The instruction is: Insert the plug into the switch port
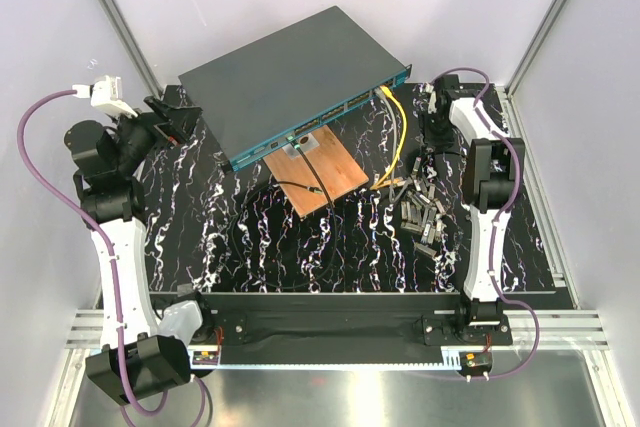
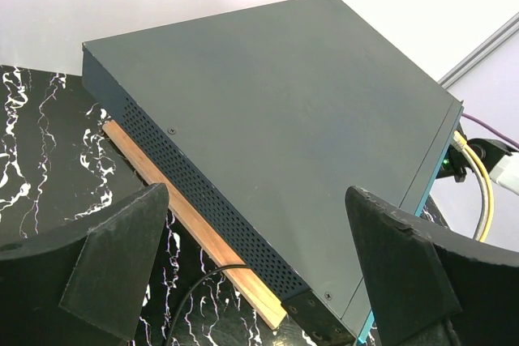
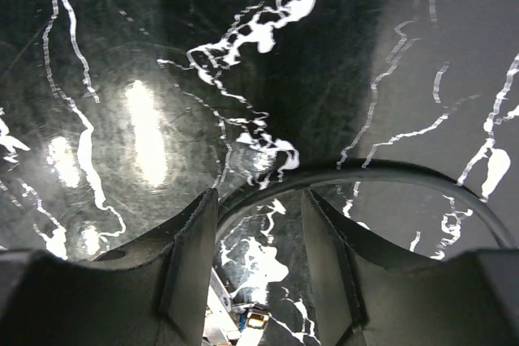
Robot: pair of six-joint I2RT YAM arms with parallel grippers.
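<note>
right pincer [image 3: 259,200], grip unclear, at black marbled worktop's [image 1: 330,247] far right corner; dark grey flat switch's [image 1: 295,72] ports [image 1: 350,107] just left; left pincer [image 2: 258,194] open.

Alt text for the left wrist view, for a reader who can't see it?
A large flat dark grey network switch fills the frame, a light wooden board showing under its vented side, on a black white-veined marble table. The left gripper hangs open before its near corner, holding nothing. A yellow cable hangs at the far right.
</note>
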